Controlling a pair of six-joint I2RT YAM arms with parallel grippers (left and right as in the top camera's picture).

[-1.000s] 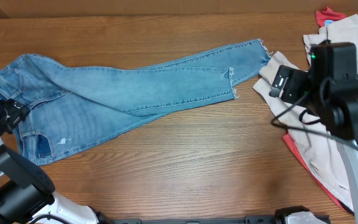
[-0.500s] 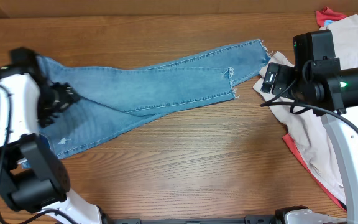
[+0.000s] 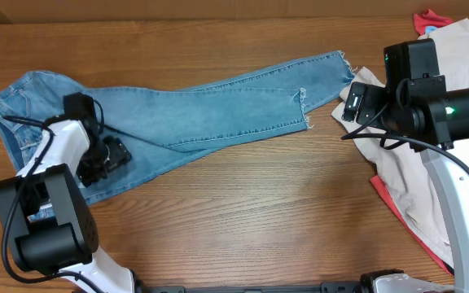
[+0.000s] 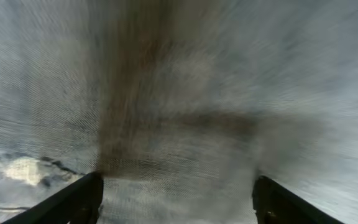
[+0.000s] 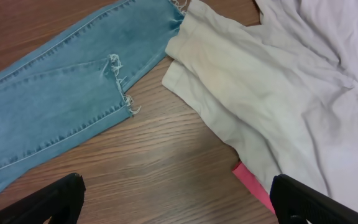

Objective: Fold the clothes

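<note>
**Overhead:** The left pincer is on the move! A second ago it sat out at the 9 o'clock edge by the waistband. Now it has swung in over the seat of the jeans, low on the denim at about 8 o'clock. The jeans lie unfolded, waist at 9 o'clock and both legs running out towards 2 o'clock, one half across the other, so I'd say the first fold is only now being set up. The right pincer slid a little towards the frayed hems and has since held there, hovering at 2 o'clock. The cream garment is heaped at 3 o'clock, its corner just beside the upper hem. A red cloth peeks out at 1 o'clock. Bare table lies below the legs, which leaves room to fold towards 6 o'clock.

**Left wrist:** It's a blur, and denim fills the whole view. The fingers stand well apart at the bottom corners, right down at the fabric, with nothing pinched that I can make out. A pale worn patch shows at 8 o'clock.

**Right wrist:** The jaws are spread wide and empty. The leg ends lie at 10 o'clock and the cream garment runs from 12 to 3 o'clock, its edge touching the upper hem. A grab at that hem could catch the wrong cloth, and that's the hazard here.
</note>
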